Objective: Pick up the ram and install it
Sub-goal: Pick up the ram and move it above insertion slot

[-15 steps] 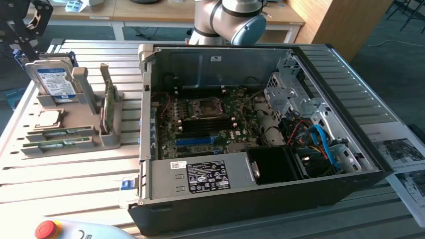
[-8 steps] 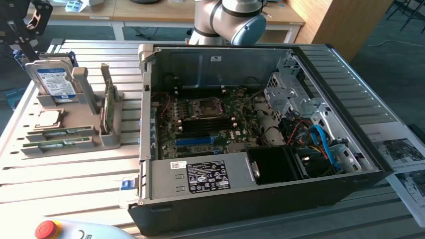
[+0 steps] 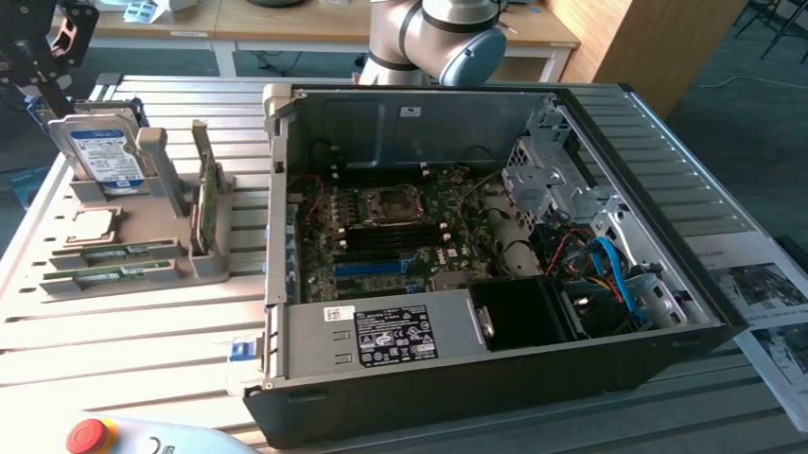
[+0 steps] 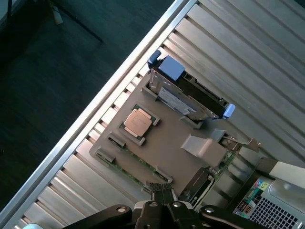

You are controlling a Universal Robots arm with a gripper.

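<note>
The pincer (image 3: 44, 78) hangs over the grey holder (image 3: 189, 272) on the desk (image 3: 127, 350), where the ram (image 3: 123, 253) lies. Whether it is open, I cannot tell.

Slatted metal table (image 3: 127, 331); wooden desks (image 3: 290, 24) behind; dark floor (image 3: 745, 66); wooden panel (image 3: 631, 47) beside desks

Cool daylight glares off the table (image 3: 127, 350), case (image 3: 505, 378) interior shadowed.

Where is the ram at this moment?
The ram stands on its long edge in a slot of the grey parts holder at the exterior view's left, between the CPU and a second stick, outside the open computer case.
</note>
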